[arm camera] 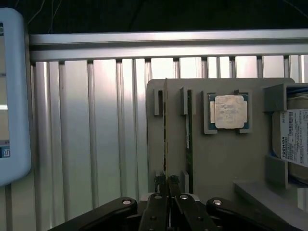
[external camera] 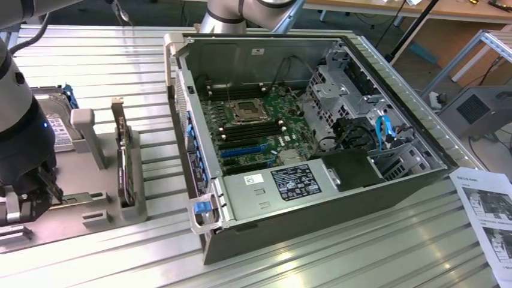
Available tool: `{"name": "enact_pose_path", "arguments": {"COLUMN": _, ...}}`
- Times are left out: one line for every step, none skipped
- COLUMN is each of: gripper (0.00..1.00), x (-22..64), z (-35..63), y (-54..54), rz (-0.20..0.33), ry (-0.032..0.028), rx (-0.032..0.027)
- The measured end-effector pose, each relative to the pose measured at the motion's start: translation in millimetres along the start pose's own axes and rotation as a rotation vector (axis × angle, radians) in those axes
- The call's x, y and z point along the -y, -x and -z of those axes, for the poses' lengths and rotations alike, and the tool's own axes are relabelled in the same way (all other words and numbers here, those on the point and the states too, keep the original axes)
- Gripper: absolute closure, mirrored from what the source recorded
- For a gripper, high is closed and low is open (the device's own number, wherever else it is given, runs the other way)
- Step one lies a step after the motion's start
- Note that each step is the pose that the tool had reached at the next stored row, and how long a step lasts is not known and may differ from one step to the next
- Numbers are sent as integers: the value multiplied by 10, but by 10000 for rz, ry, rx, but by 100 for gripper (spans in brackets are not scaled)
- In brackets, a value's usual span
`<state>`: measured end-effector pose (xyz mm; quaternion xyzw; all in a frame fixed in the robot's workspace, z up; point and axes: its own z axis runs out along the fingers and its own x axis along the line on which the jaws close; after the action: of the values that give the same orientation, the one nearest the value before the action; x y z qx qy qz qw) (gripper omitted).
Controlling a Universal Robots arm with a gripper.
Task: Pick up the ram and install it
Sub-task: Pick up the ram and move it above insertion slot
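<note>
In the wrist view my gripper is shut on the ram, a thin green board seen edge-on, gripped at its near end. It runs over the grey holder plate, beside a second green stick that stands in its slot. Whether the held stick still sits in its own slot I cannot tell. In the exterior view the gripper hangs low at the far left, over the grey holder plate, away from the open computer case.
The holder also carries a square silver processor and a hard drive. The open case shows the motherboard with long black slots and blue slots. A paper sheet lies at the exterior view's right.
</note>
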<state>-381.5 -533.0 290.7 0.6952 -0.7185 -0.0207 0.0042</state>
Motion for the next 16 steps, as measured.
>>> {"name": "enact_pose_path", "arguments": {"gripper": 87, "x": -1, "z": 39, "y": 1, "rz": 0, "ry": 1, "rx": -1}}
{"name": "enact_pose_path", "arguments": {"gripper": 87, "x": -3, "z": 72, "y": 1, "rz": 0, "ry": 1, "rx": 0}}
{"name": "enact_pose_path", "arguments": {"gripper": 87, "x": -4, "z": 115, "y": 3, "rz": 0, "ry": 0, "rx": 0}}
{"name": "enact_pose_path", "arguments": {"gripper": 87, "x": -5, "z": 147, "y": 3, "rz": 0, "ry": 0, "rx": 2}}
{"name": "enact_pose_path", "arguments": {"gripper": 87, "x": -6, "z": 172, "y": 4, "rz": 0, "ry": 0, "rx": 1}}
{"name": "enact_pose_path", "arguments": {"gripper": 87, "x": -7, "z": 204, "y": 5, "rz": 0, "ry": 0, "rx": 1}}
{"name": "enact_pose_path", "arguments": {"gripper": 87, "x": -9, "z": 250, "y": 5, "rz": 0, "ry": 0, "rx": 1}}
{"name": "enact_pose_path", "arguments": {"gripper": 87, "x": -10, "z": 287, "y": 6, "rz": 0, "ry": 0, "rx": 1}}
{"name": "enact_pose_path", "arguments": {"gripper": 87, "x": -11, "z": 322, "y": 7, "rz": 0, "ry": 0, "rx": 1}}
{"name": "enact_pose_path", "arguments": {"gripper": 87, "x": -12, "z": 349, "y": 8, "rz": 1, "ry": 0, "rx": 1}}
{"name": "enact_pose_path", "arguments": {"gripper": 87, "x": -13, "z": 372, "y": 8, "rz": 0, "ry": -1, "rx": 2}}
{"name": "enact_pose_path", "arguments": {"gripper": 87, "x": -14, "z": 397, "y": 9, "rz": 1, "ry": 0, "rx": 1}}
{"name": "enact_pose_path", "arguments": {"gripper": 87, "x": -15, "z": 419, "y": 9, "rz": 0, "ry": 0, "rx": 1}}
{"name": "enact_pose_path", "arguments": {"gripper": 87, "x": -15, "z": 442, "y": 10, "rz": 0, "ry": 0, "rx": 1}}
{"name": "enact_pose_path", "arguments": {"gripper": 87, "x": -16, "z": 465, "y": 10, "rz": 0, "ry": 0, "rx": 1}}
{"name": "enact_pose_path", "arguments": {"gripper": 87, "x": -17, "z": 484, "y": 11, "rz": 0, "ry": 0, "rx": 1}}
